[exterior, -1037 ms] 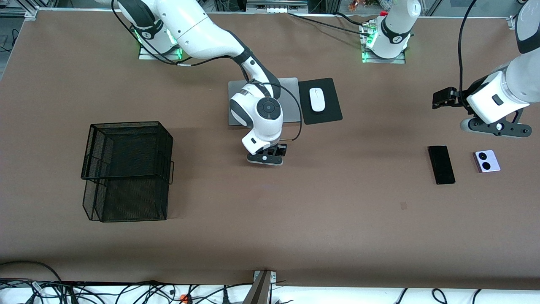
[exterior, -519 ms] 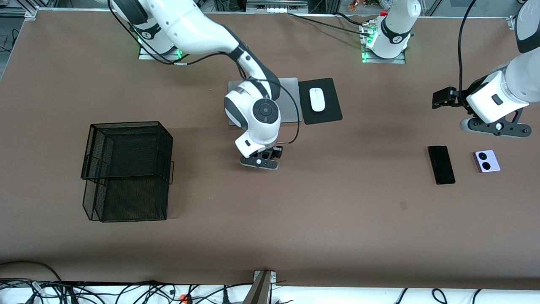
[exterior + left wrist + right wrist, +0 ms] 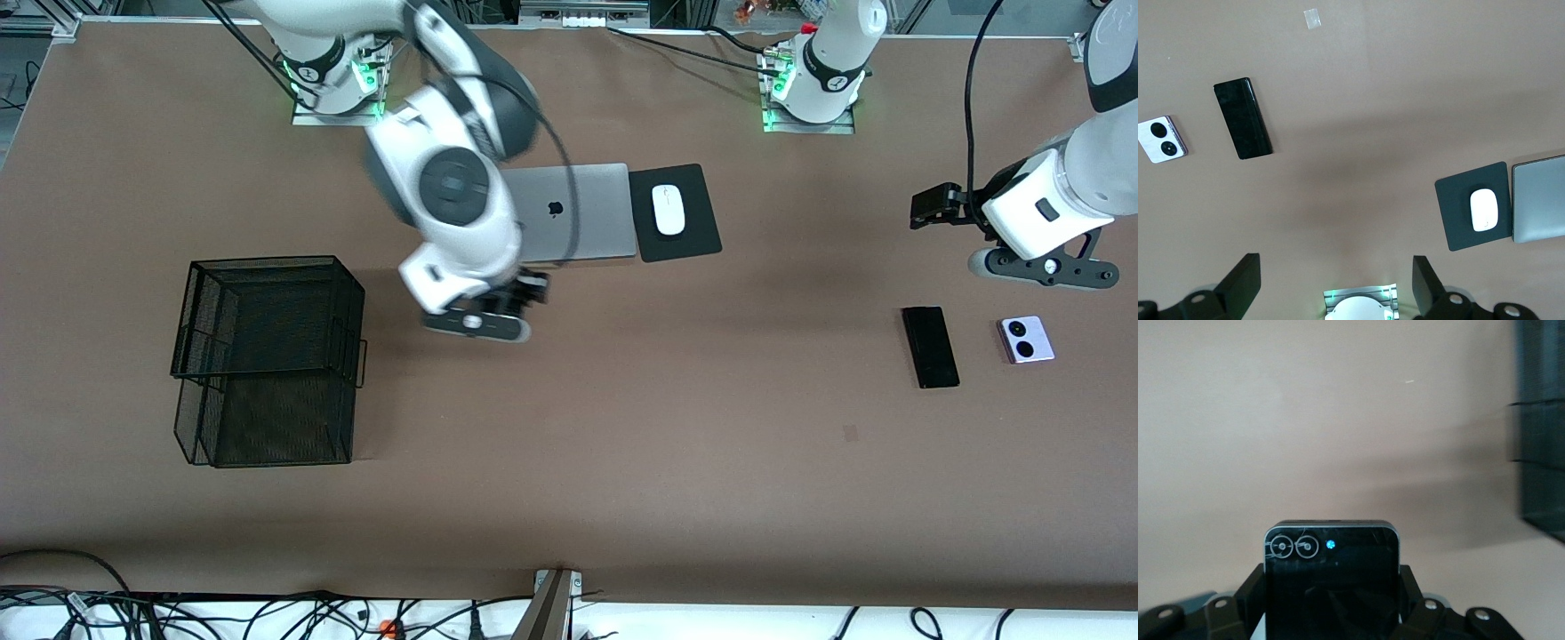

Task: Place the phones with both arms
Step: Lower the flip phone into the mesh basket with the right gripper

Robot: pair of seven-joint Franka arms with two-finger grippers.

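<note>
My right gripper (image 3: 520,298) is shut on the small black folded phone (image 3: 1331,580), which stands between its fingers with two ringed lenses at its free end. It hangs over the bare table between the laptop and the mesh basket. The long black slab phone (image 3: 930,347) (image 3: 1243,118) lies flat toward the left arm's end of the table. Beside it, closer to that end, lies the lavender phone (image 3: 1027,340) (image 3: 1162,139) with two black circles. My left gripper (image 3: 933,206) (image 3: 1335,287) waits in the air above them, open, with nothing between its fingers.
A black wire mesh basket (image 3: 267,356) (image 3: 1541,453) stands toward the right arm's end. A grey laptop (image 3: 578,213) (image 3: 1539,198) lies shut near the bases, with a white mouse (image 3: 669,210) (image 3: 1484,209) on a black pad (image 3: 689,236) beside it.
My right arm has swung toward the basket with the black folded phone in its grip, uncovering the laptop. The left arm and the two phones on the table have not moved.
</note>
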